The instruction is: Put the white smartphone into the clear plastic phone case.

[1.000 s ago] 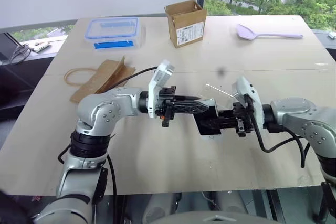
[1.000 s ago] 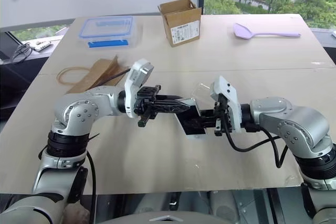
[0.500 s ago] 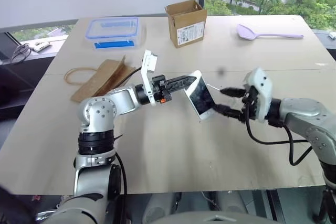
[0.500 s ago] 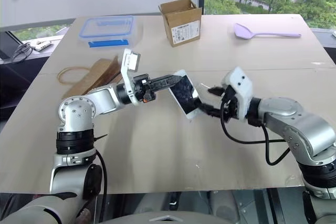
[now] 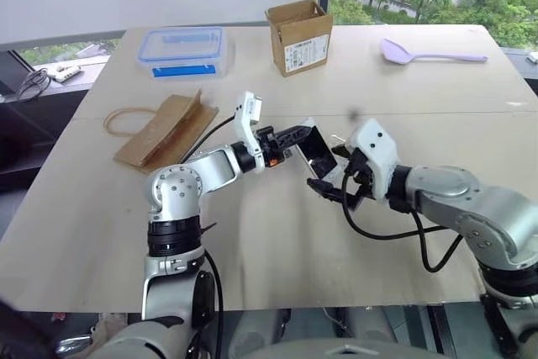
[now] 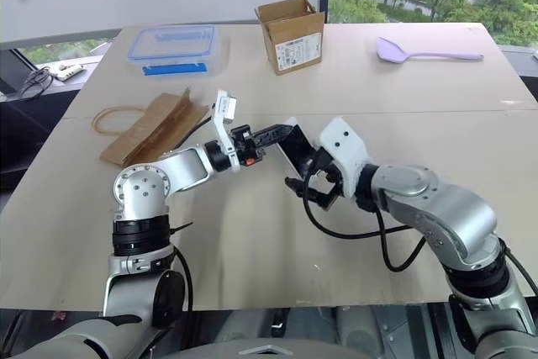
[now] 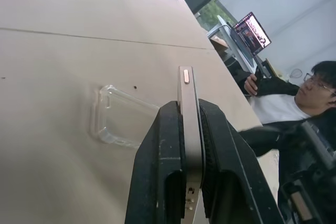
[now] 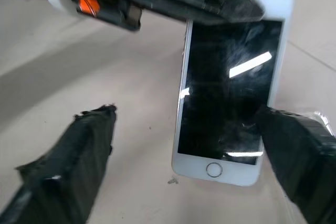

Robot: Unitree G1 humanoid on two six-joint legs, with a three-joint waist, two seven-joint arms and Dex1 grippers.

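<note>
My left gripper (image 7: 190,145) clamps the white smartphone (image 8: 227,93) mid-air, my right gripper (image 8: 194,156) gapes empty; next, close my right gripper on the smartphone to take it from the left.

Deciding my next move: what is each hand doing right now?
Left hand: shut on the white smartphone, gripping it by its faces.
Right hand: open, fingers spread either side of the smartphone, holding nothing.

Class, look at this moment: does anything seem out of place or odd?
Nothing is spilled or damaged. The white smartphone is clamped edge-on in the left end effector, while the clear plastic phone case lies empty on the table.
</note>
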